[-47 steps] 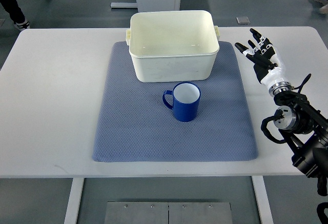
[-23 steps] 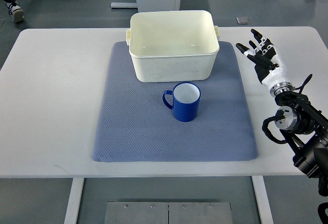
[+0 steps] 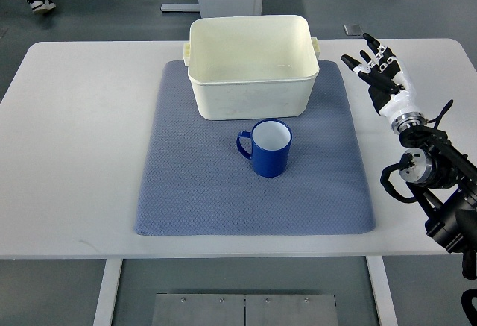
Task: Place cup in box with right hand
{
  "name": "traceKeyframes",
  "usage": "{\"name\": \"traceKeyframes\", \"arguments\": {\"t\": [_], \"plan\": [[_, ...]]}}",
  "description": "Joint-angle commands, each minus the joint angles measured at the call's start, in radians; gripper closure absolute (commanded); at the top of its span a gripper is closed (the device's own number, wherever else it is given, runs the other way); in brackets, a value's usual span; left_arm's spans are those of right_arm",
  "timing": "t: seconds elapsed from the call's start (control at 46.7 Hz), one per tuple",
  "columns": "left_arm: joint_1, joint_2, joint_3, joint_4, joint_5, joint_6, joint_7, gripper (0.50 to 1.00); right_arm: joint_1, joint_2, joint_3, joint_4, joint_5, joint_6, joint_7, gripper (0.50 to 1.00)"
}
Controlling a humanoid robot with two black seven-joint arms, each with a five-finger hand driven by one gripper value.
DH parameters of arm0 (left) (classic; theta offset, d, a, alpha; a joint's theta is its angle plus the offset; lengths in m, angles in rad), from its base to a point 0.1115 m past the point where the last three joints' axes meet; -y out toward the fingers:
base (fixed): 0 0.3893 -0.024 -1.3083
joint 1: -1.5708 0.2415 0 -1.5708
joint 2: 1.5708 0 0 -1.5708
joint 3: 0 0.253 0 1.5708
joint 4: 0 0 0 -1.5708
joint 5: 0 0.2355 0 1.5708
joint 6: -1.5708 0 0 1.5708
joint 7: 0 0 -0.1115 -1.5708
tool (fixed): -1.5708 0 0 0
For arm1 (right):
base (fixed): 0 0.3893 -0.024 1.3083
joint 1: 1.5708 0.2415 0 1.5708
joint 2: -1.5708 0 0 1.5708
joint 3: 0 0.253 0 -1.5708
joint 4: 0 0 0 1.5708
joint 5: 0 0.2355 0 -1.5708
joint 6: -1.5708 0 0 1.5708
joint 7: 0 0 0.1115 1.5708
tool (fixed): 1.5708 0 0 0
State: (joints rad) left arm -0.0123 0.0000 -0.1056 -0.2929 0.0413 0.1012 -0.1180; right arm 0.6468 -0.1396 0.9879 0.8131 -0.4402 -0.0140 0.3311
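One blue cup (image 3: 269,148) stands upright on a blue-gray mat (image 3: 201,192), just in front of a big cream box (image 3: 250,66). The cup's handle points to the left. The box sits at the back of the mat and is open on top. The mat lies on a white table (image 3: 74,154). The right hand (image 3: 381,78) is over the table, well to the right of the cup, with its fingers spread apart and holding nothing.
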Motion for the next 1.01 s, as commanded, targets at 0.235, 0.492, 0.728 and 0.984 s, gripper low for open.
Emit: {"name": "traceKeyframes", "arguments": {"t": [0.235,0.492,0.728,0.984], "plan": [[0.0,0.0,0.0,0.0,0.0,0.0,0.0,0.5,0.002,-0.002,0.0,0.001,0.0,0.0,-0.001,0.5],[0.0,0.0,0.001,0.0,0.0,0.0,0.0,0.5,0.011,-0.009,-0.002,0.011,0.0,0.026,0.0,0.5],[0.0,0.0,0.0,0.0,0.0,0.0,0.0,0.5,0.008,-0.046,-0.002,0.076,0.0,0.071,-0.001,0.5],[0.0,0.0,0.0,0.0,0.0,0.0,0.0,0.5,0.007,-0.133,-0.055,0.248,0.0,0.08,-0.001,0.5]]}}
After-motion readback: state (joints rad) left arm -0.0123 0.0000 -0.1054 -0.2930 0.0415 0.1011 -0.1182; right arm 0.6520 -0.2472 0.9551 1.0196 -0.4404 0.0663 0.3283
